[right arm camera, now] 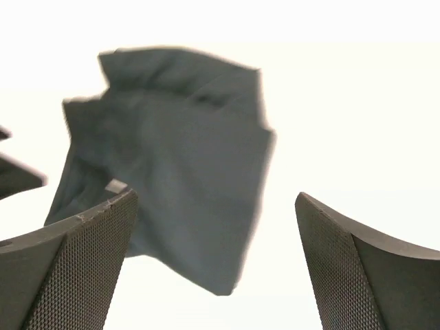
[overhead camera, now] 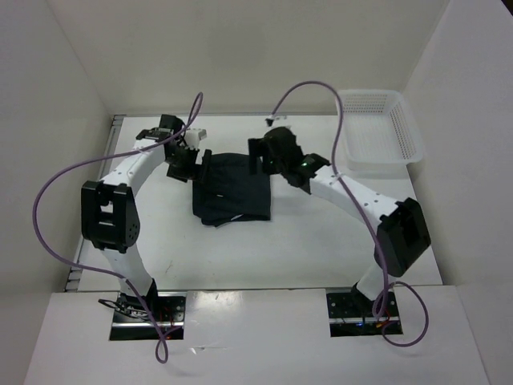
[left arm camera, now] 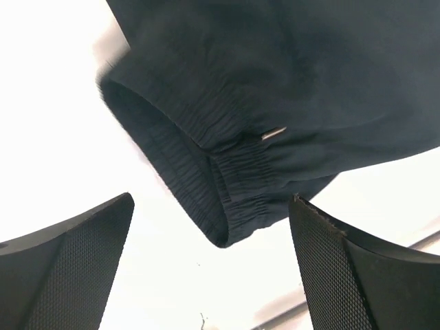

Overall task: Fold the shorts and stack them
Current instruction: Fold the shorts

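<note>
The dark shorts [overhead camera: 232, 192] lie folded into a rough rectangle on the white table, between the two arms. My left gripper [overhead camera: 188, 160] hovers at their far left corner, open. In its wrist view the elastic waistband [left arm camera: 206, 165] with a small pale tag [left arm camera: 273, 133] lies just beyond the empty gripper [left arm camera: 213, 275]. My right gripper [overhead camera: 264, 152] stands at the far right corner, also open. Its wrist view shows the shorts [right arm camera: 179, 158] and a small white tag [right arm camera: 115, 185] below and ahead of the gripper [right arm camera: 213, 268], with nothing between the fingers.
A white mesh basket [overhead camera: 377, 132] stands at the back right of the table, with no load visible. White walls close in the table on the left, back and right. Purple cables loop above both arms.
</note>
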You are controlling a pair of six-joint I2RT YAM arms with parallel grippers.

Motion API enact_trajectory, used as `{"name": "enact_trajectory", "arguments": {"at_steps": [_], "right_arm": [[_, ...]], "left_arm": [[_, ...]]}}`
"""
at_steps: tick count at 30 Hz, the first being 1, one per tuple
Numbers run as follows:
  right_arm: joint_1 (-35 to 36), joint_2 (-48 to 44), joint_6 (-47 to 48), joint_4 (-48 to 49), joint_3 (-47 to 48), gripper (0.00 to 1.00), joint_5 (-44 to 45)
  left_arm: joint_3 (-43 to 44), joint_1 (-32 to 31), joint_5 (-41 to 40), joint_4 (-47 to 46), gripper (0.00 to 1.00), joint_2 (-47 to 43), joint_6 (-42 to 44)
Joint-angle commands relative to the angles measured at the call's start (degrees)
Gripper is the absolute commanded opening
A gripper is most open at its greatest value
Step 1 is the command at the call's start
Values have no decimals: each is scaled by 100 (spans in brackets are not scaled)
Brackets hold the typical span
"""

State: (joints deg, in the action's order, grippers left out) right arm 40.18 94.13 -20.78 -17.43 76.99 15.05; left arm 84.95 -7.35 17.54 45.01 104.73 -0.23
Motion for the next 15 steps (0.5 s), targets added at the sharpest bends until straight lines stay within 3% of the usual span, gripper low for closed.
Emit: {"name": "enact_trajectory", "arguments": {"at_steps": [1,5,10,12,15], "right_arm": [[-798,-395,100,-532,290,100,158],[-2010,-465,214,-1393,553,100,-676],[-2831,-720,275,-2159,546,100,-363],[-3137,-869,276,-2159,475,100,-249],[-3673,-1115,328,-2159,475,100,-326]], "left_arm": [[522,-20,-67,86,100,-593,23],[804,409,-294,-350,100,-1172,23],[673,1146,-2323,-950,100,-1700,23],[550,1463,-2614,-1064,100,-1788,23],[488,2298,-2414,-1118,100,-1842,23]]}}
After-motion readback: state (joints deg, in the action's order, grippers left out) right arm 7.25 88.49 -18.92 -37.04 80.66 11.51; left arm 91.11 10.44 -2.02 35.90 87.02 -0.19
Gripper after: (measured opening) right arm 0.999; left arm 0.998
